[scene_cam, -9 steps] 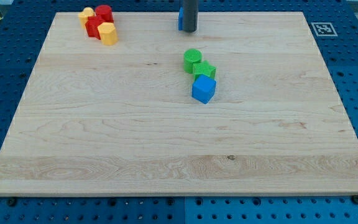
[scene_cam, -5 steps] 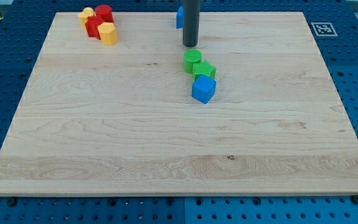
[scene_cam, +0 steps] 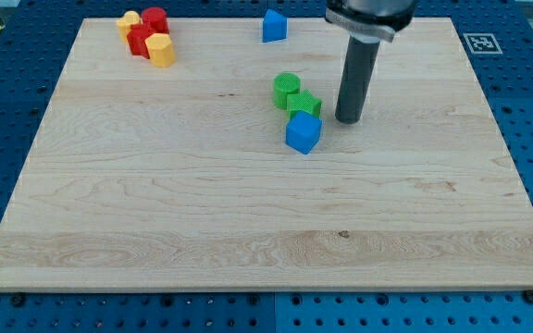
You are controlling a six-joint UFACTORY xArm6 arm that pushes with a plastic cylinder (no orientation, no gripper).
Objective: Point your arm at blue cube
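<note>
The blue cube (scene_cam: 303, 132) lies near the middle of the wooden board (scene_cam: 202, 203). My tip (scene_cam: 347, 120) stands on the board just to the cube's right and slightly above it in the view, a small gap apart. The dark rod rises from it to the view's top. A green block (scene_cam: 304, 104) touches the cube's top side, and a green cylinder (scene_cam: 287, 90) sits just above and left of that.
A second blue block with a peaked top (scene_cam: 274, 26) sits at the view's top centre. Red and yellow blocks (scene_cam: 148, 35) cluster at the top left corner. A fiducial tag (scene_cam: 480, 43) is at the board's top right.
My tip has moved from the top centre by the peaked blue block down and to the right, ending beside the blue cube. The blocks have not moved.
</note>
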